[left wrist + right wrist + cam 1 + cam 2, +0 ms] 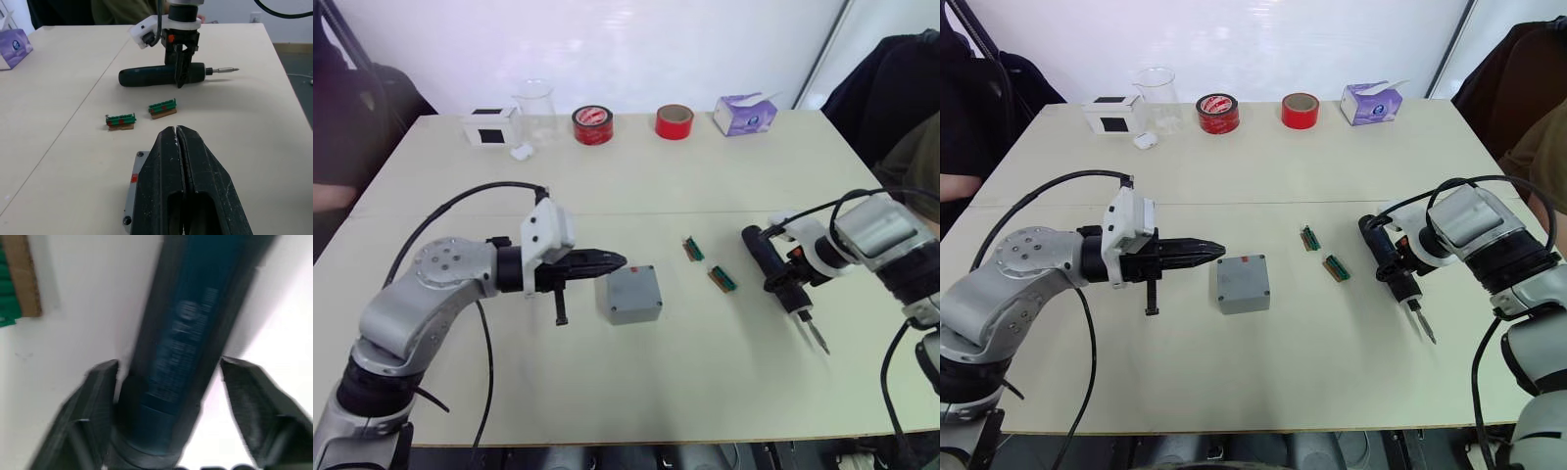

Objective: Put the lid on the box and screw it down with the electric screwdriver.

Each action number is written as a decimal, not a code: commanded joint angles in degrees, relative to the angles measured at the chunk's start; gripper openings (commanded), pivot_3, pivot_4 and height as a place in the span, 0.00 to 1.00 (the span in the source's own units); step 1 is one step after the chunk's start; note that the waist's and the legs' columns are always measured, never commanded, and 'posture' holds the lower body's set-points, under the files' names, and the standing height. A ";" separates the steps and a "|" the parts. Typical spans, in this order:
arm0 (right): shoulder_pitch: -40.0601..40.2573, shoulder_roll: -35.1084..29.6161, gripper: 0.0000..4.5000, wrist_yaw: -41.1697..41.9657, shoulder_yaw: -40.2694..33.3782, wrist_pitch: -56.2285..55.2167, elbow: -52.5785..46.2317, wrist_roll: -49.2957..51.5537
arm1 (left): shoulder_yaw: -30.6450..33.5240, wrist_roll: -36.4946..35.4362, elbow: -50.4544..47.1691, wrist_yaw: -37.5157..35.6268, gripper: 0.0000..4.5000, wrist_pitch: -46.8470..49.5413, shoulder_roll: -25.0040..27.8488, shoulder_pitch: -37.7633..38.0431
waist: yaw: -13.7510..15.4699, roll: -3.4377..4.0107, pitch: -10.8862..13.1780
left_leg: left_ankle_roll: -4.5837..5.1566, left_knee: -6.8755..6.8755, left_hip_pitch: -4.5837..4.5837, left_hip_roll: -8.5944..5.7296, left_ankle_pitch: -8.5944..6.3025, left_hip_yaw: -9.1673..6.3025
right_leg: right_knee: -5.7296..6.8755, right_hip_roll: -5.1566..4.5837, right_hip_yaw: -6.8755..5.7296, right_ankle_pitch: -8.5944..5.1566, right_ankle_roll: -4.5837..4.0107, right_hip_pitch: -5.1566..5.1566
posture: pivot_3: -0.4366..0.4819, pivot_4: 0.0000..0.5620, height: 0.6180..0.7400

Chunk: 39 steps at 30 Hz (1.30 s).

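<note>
The grey box (628, 294) sits mid-table with the lid (133, 191) lying flat over it; a red mark and corner holes show on the top. My left gripper (615, 260) is shut and holds nothing, its tips just over the box's left edge. On the table to the right lies the electric screwdriver (759, 250), with its bit pointing toward the front edge. My right gripper (790, 279) is down over its body. In the right wrist view its fingers (95, 382) stand open on either side of the tool (181, 342).
Two small green terminal boards (693, 249) (722, 279) lie between the box and the screwdriver. Along the far edge stand a white box with a black panel (491, 127), a glass beaker (535, 113), two red tape rolls (593, 125) (674, 121) and a tissue pack (745, 114).
</note>
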 commanded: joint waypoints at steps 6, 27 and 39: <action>-5.26 -0.07 0.40 0.38 -4.41 -1.95 -4.72 -1.95 | 0.38 1.26 0.06 -0.24 0.00 -1.28 1.51 1.45 | -0.08 0.08 0.05 | 0.00 0.00 -0.01 0.00 0.00 0.02 | 0.03 0.00 0.01 0.00 0.00 -0.06 | 0.48 0.27 1.00; 17.92 33.35 0.40 -18.45 -46.18 -26.87 -47.63 18.65 | -6.38 8.05 11.10 -3.59 0.00 -6.28 -2.61 0.13 | 0.06 0.08 0.10 | 0.01 0.02 -0.10 -0.09 -0.01 0.01 | 0.02 -0.08 0.01 0.05 0.10 -0.04 | 0.48 0.27 1.00; 27.89 39.83 0.40 -23.51 -38.94 -40.73 -46.26 13.44 | -10.99 13.61 16.84 -3.94 0.00 -9.11 -5.94 0.43 | -0.01 0.09 0.10 | -0.01 0.02 -0.05 -0.05 0.00 0.01 | 0.08 0.01 0.02 0.05 0.09 -0.07 | 0.48 0.27 1.00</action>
